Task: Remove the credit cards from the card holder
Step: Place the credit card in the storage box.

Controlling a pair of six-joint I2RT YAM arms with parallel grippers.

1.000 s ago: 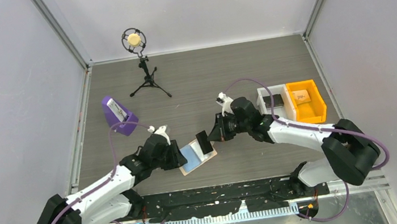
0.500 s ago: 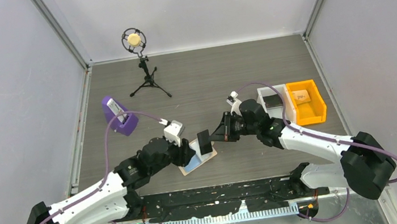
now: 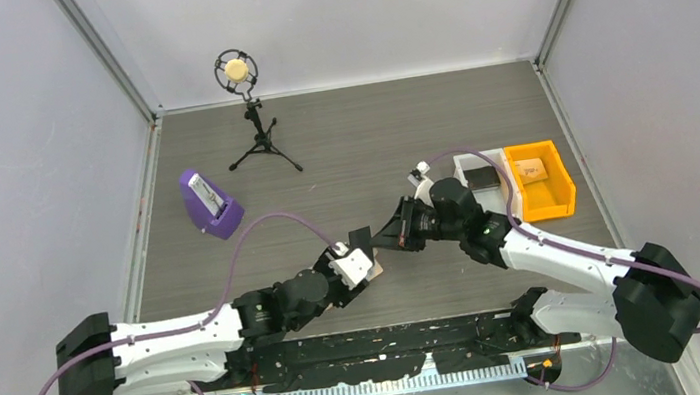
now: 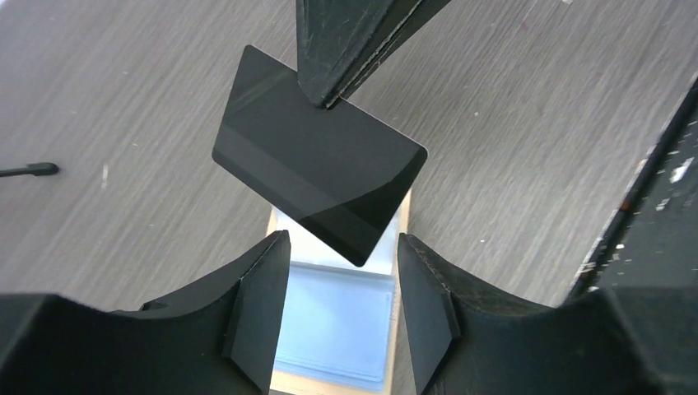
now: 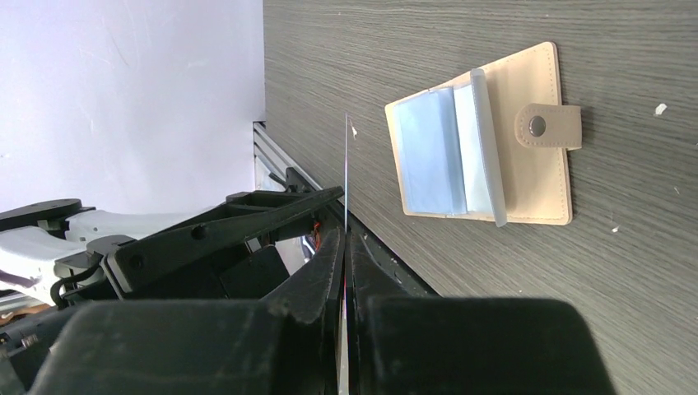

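1. One black credit card (image 4: 317,177), pinched at its upper edge by right hand (image 5: 346,239), hung over card holder (image 5: 527,177).
2. One card holder lay open on grey counter (image 3: 367,125), near front edge.
3. Left hand (image 4: 342,244) spread, fingers (image 4: 259,304) flanking card's lower corner.
4. Two bins (image 3: 544,212) well right; pale walls (image 3: 354,16) enclosed three sides.

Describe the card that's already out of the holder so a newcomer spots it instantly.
Look at the near middle of the dark wood-grain table, where the two arms meet. The right arm's fingers pinch a card by one edge, lifted clear of the open card holder. It is glossy black with a band across it, unlike the tan, blue-lined holder.
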